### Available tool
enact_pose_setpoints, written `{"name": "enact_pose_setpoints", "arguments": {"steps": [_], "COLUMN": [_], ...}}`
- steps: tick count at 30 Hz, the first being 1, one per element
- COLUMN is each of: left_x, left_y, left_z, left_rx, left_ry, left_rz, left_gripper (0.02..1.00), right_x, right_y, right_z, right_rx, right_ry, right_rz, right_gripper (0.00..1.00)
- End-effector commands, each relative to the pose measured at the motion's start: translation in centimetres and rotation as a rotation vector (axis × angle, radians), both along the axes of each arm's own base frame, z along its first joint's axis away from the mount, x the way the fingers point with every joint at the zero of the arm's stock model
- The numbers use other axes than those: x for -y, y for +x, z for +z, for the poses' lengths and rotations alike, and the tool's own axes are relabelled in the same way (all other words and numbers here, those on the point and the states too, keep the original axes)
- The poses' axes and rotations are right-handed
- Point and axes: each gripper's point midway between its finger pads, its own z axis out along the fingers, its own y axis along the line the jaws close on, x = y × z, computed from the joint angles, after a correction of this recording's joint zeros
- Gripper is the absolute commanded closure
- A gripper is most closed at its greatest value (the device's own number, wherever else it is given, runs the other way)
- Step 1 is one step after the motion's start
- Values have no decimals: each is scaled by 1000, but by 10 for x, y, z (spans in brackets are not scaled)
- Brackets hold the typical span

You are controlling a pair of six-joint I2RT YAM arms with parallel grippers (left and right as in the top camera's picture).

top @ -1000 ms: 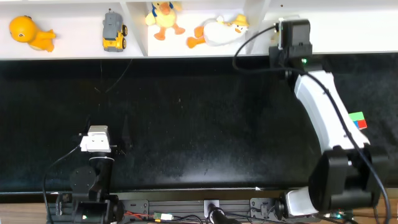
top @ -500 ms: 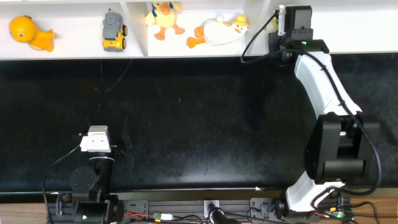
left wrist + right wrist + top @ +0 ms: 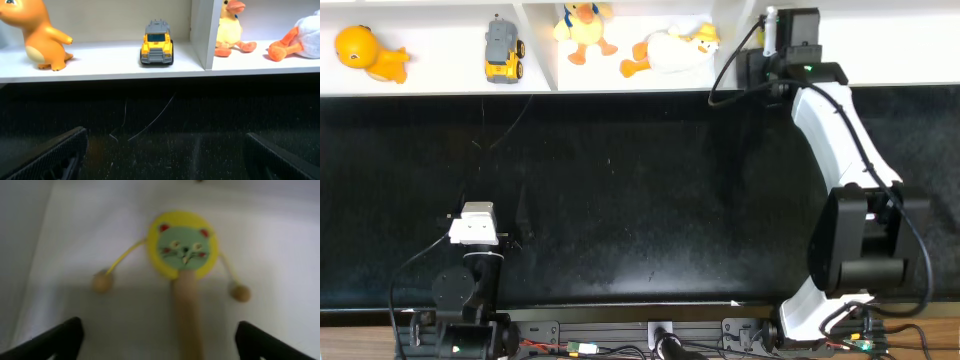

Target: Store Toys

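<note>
Yellow cat-faced rattle [image 3: 182,250] on white shelf [image 3: 280,235]

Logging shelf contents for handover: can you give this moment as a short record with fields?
left bay: orange toy, truck, both upright
middle bay: duck sitting, white plush lying
rattle: flat on white shelf floor
right gripper: open, fingers either side of rattle handle, apart from it
left gripper: open, above black table, facing the bays
</note>
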Motion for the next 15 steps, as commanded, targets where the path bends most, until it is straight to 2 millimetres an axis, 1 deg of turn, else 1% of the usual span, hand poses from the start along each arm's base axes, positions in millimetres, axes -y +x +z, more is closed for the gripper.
{"name": "enact_pose_setpoints", "arguments": {"steps": [1, 3, 6, 7, 10, 14, 15], "left_x": [-2, -2, -2, -2, -2, -2, -2], "left_y": [0, 0, 0, 0, 0, 0, 0], "left_z": [0, 0, 0, 0, 0, 0, 0], "left_rx": [7, 7, 7, 7, 7, 7, 7], "left_ry": [15, 15, 15, 15, 15, 15, 15], "left_rz": [6, 6, 6, 6, 6, 6, 6], "left_gripper": [20, 20, 20, 20, 20, 20, 20], "right_x": [-10, -6, 3, 9, 18, 24, 25], "right_y": [-23, -44, -82, -100, -141, -208, -220], "right_z": [42, 41, 37, 36, 31, 16, 13], "right_rx": [66, 58, 49, 50, 34, -71, -97], "right_ry": [-57, -66, -61, -56, -47, -40, -45], "right_rz": [3, -3, -38, -72, -121, -147, -146], "right_gripper": [3, 3, 3, 7, 5, 3, 5]}}
